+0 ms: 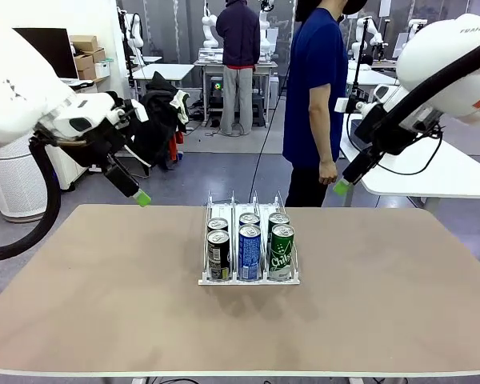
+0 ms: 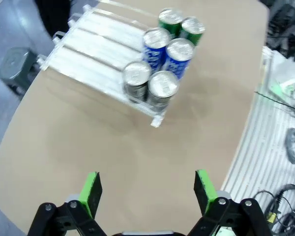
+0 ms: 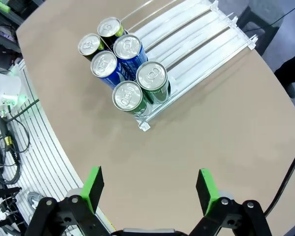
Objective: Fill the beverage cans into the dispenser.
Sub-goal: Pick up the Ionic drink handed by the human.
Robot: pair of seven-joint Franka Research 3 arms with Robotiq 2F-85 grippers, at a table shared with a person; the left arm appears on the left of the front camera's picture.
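Six cans sit in the dispenser — both arms' jaws apart (empty).

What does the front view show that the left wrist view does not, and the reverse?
Front view: a person standing at the far side, and the printed sides of the beverage cans. Left wrist view: the cans' silver tops from above, the bare lanes of the dispenser behind them, cables beside the table. Both: six cans, two per lane, at one end of the dispenser.
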